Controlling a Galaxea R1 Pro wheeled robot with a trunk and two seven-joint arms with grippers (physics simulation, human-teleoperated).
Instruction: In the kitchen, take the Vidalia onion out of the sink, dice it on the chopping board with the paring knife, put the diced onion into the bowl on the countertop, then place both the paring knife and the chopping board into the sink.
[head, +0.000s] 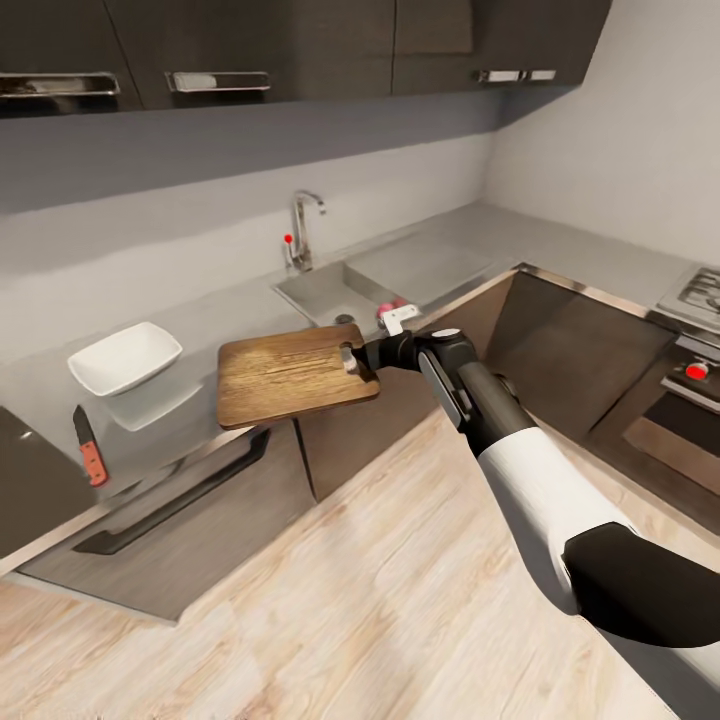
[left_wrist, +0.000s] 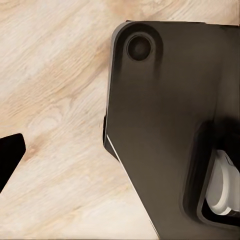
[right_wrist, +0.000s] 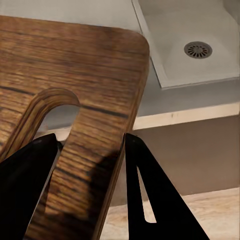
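Note:
My right gripper (head: 356, 361) (right_wrist: 87, 150) is shut on the chopping board (head: 290, 375) (right_wrist: 75, 60), pinching its short end beside the slot hole. The brown board is held flat and juts past the grey countertop's (head: 215, 315) front edge. Just behind it lies the steel sink (head: 315, 290) (right_wrist: 175, 70) with its round drain. A small pinkish-red lump (head: 385, 303), possibly the Vidalia onion, shows at the sink's near right, half hidden by my wrist. The white bowl (head: 125, 358) stands left of the board. The paring knife (head: 88, 448) lies further left near the counter edge. One black left fingertip (left_wrist: 11, 152) hangs over the floor.
A chrome tap (head: 303, 230) with a red knob rises behind the sink. Dark wall cabinets (head: 300, 50) hang above. A hob (head: 700, 290) and an oven front sit at the right on the dark corner counter. Light wooden floor (head: 350, 580) lies below my arm.

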